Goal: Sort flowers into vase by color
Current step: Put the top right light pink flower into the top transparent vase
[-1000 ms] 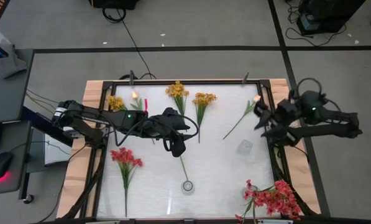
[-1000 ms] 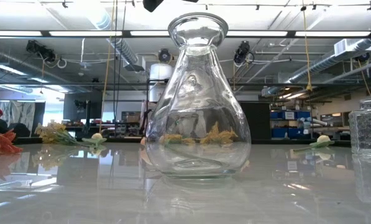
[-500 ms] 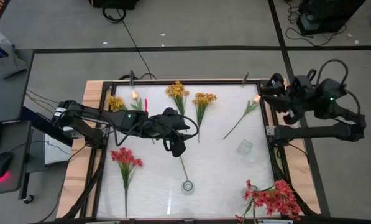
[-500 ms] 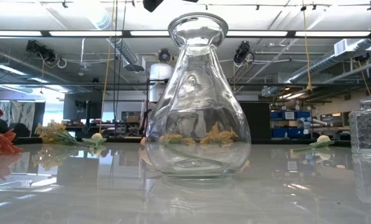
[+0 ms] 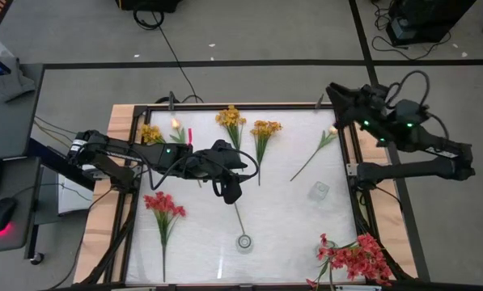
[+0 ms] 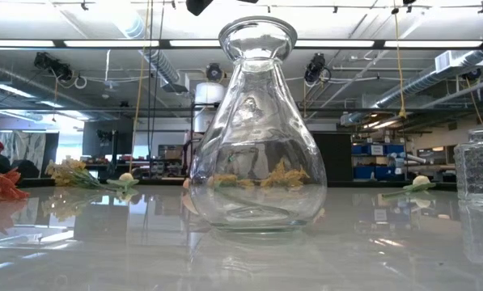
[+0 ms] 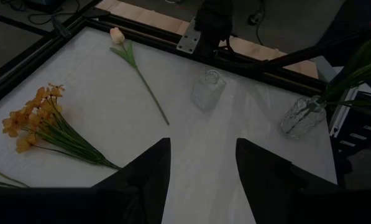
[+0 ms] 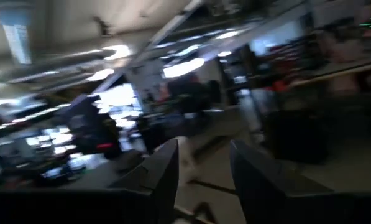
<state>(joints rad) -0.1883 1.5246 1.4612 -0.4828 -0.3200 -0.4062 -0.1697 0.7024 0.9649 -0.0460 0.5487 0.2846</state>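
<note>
Since the flowers (image 5: 260, 137) are light and bendy, grab a thin stem low down; your left gripper (image 7: 201, 163) and right gripper (image 8: 204, 165) hang open, holding nothing.

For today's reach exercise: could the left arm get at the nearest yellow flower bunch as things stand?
Probably yes. The left gripper is open and empty over bare table, and the yellow flower bunch lies close beside it with nothing between them.

A: The high view looks straight down on the whole table (image 5: 290, 218). And the low one?

B: At table height, level, very near the round vase (image 6: 256, 129), facing the room.

A: The wrist views?

B: The left looks across the table, with another vase (image 7: 303, 117) at frame right. The right faces only the room.
</note>
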